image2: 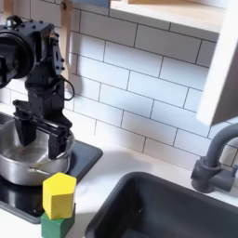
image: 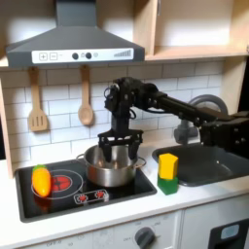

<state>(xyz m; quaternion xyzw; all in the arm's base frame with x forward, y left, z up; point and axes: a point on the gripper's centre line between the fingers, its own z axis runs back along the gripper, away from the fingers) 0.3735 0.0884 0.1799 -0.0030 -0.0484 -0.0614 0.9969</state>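
- First exterior view: a toy kitchen. The black robot arm reaches down from the right, and its tool (image: pixel 116 146) hangs with its two fingers spread, their tips at the rim of a steel pot (image: pixel 109 167) that sits on the black stove top (image: pixel 68 193).
- To work well here, I judge the tool should stay centred over the pot's opening and move straight up or down, so that neither finger knocks the rim and slides the pot across the stove.
- An orange and yellow toy vegetable (image: pixel 41 180) lies on the red burner at the first exterior view's left, well apart from the pot. A yellow block on a green block (image: pixel 168 172) stands on the tabletop (image: pixel 185 202), between the stove and the sink (image: pixel 216 163).
- The inside of the pot is too small and blurred to read; I cannot tell whether anything lies in it.
- Second exterior view: a closer look from the side. The tool (image2: pixel 37 141) is open, both fingers dipping just inside the pot (image2: pixel 30 165); nothing is gripped between them that I can make out.
- The yellow and green blocks (image2: pixel 58 204) stand in the foreground, near the sink (image2: pixel 149 209), with the grey faucet (image2: pixel 218 158) at the second exterior view's right.
- The pot is cut off by the second exterior view's left edge, and its floor shows only reflections.
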